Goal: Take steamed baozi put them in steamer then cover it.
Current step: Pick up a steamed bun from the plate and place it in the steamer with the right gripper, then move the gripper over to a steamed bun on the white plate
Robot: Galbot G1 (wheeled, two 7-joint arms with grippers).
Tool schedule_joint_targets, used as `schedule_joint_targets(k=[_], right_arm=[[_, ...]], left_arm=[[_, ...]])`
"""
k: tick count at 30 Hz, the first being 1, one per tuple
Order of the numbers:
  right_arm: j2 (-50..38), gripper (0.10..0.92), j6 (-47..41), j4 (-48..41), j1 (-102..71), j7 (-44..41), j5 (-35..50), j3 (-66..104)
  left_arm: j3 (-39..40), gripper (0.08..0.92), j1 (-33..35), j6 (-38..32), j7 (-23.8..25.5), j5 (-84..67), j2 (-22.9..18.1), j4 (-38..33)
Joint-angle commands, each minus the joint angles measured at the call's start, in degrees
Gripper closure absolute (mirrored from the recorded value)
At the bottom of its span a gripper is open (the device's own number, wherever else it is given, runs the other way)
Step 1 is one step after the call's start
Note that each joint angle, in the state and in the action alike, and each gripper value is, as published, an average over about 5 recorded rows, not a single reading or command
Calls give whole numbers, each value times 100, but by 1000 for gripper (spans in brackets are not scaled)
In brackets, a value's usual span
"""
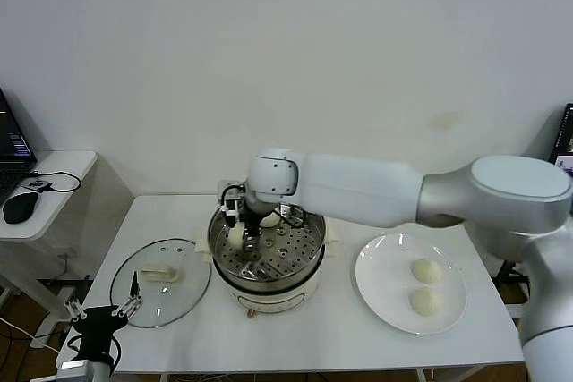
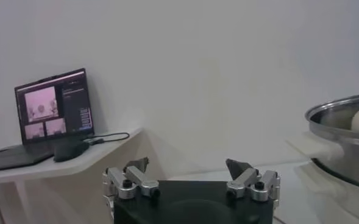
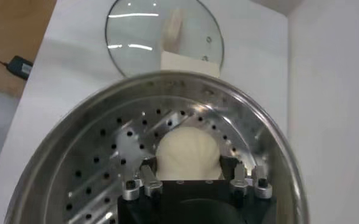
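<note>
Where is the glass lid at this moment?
In the head view, the glass lid lies flat on the table's left side, beside the steamer, near the idle left claw.

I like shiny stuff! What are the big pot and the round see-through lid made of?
The steamer looks like polished steel: mirror-bright walls and a tray full of punched holes, on a cream base, probably plastic. The lid looks like clear glass, since the table shows through it, with a thin metal-looking rim and a white handle, maybe plastic.
</note>
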Motion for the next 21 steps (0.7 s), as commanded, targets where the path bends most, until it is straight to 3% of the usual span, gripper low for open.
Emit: schedule_joint_targets(k=[1,8,14,21], right_arm=[[216,364,-98,-201,-144,115,-52,-10],[-544,219,-64,577,692,-329,90,5],[-2049,203,201,1795,1773,-1317,-34,-158],[-4060,203,1126,2995,2421,-2310,-1206,-761]], left_arm=[[-20,177,0,-1,-1,-3,-4,1],[36,177,-30,0,-1,9,-7,25],[102,177,-142,19,2,23,1,39],[185,177,-217,27,9,27,72,106]])
